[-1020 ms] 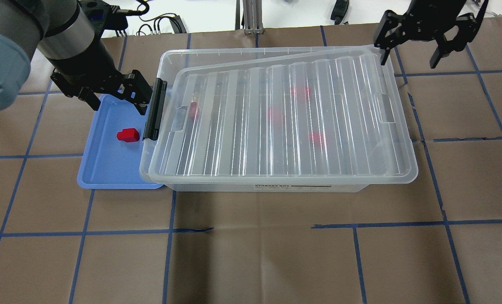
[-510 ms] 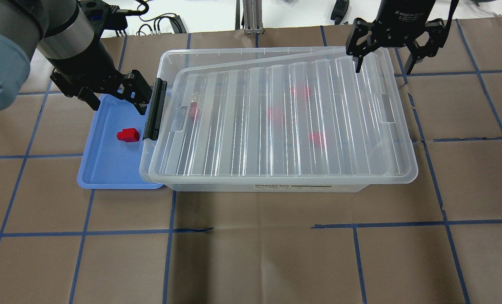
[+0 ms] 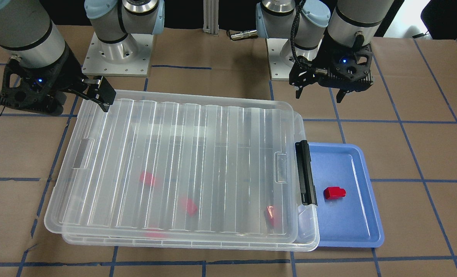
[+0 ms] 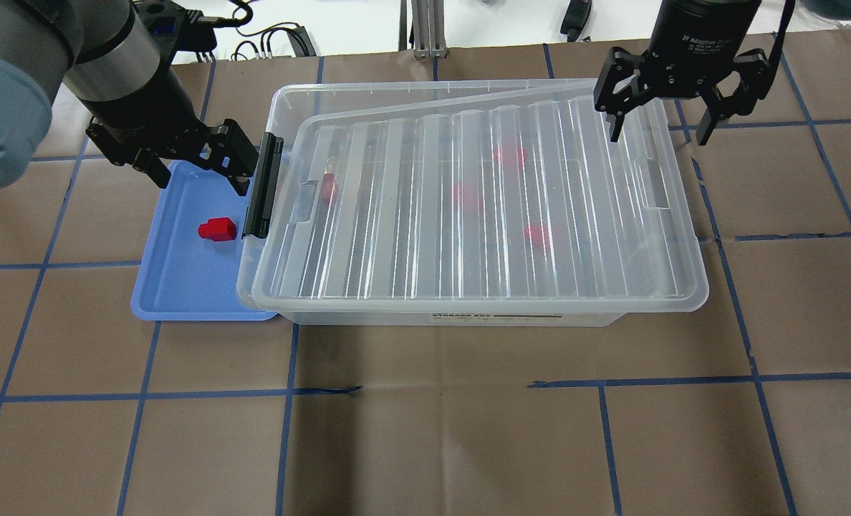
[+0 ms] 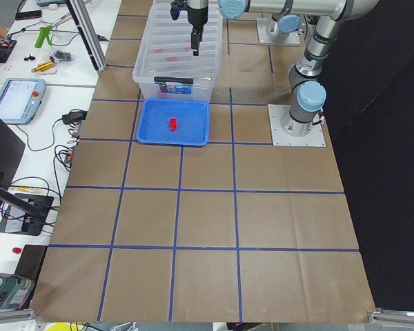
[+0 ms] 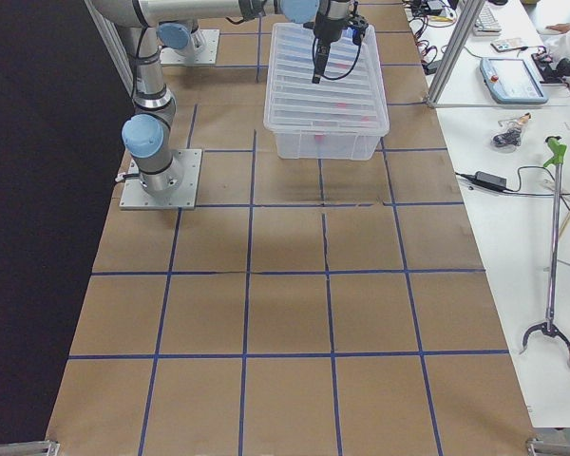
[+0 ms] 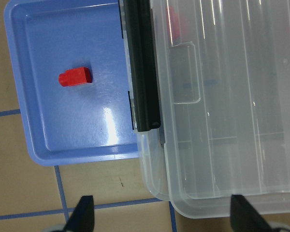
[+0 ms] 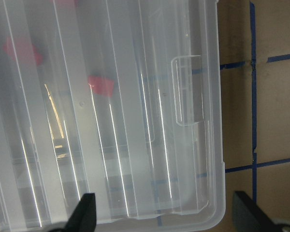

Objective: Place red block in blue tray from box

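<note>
One red block (image 4: 217,229) lies in the blue tray (image 4: 175,290), which sits against the box's (image 4: 468,312) latch end; it also shows in the left wrist view (image 7: 75,77). The ribbed lid (image 4: 411,215) lies askew on the box. Several more red blocks (image 4: 538,233) show blurred through it. My left gripper (image 4: 202,183) is open and empty above the tray's far end, beside the black latch (image 4: 264,186). My right gripper (image 4: 658,137) is open and empty above the lid's far right corner.
The table is brown paper with a blue tape grid. The two arm bases (image 3: 117,50) stand on the robot's side of the box. Cables lie past the table's far edge (image 4: 268,43). Operators' benches with tools (image 6: 513,133) flank the table's far side.
My right gripper has swung in from beyond the box's far right corner and turned, and now hangs over that lid corner. The left arm, tray and blocks have not moved.
</note>
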You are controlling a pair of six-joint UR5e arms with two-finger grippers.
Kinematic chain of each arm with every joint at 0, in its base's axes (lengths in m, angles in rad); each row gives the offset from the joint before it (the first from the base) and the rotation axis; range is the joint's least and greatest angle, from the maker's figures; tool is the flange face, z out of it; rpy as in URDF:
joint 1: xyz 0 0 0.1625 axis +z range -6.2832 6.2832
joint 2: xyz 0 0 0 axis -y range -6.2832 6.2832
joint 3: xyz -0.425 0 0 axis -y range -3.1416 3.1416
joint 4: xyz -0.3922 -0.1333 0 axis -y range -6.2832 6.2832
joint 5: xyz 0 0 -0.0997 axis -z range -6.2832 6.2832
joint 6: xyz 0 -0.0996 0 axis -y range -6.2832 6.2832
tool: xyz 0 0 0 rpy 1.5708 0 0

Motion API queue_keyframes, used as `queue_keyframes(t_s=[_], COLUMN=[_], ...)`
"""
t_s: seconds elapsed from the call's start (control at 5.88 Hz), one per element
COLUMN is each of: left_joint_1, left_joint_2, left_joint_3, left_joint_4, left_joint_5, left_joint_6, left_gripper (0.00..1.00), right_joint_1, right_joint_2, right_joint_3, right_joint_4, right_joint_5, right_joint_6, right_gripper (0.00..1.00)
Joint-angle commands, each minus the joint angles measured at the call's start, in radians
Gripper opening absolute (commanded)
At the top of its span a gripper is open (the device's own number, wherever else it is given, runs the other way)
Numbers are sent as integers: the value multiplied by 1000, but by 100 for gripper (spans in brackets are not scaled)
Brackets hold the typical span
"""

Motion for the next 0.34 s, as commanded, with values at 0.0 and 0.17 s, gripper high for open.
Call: queue_keyframes(t_s=[0.0,0.17], left_joint_1=[0,6], left_joint_2=[0,0], left_joint_3=[1,5], left_joint_4=[5,14], left_joint_5=[-2,-6], left_joint_6=[-11,-17], left_gripper=[98,98], right_joint_1=[1,1], right_joint_2=[-3,-3], right_joint_3=[4,4], right_joint_4=[-3,-3], right_joint_5=[1,1], right_joint_6=[1,1], right_gripper=[100,100])
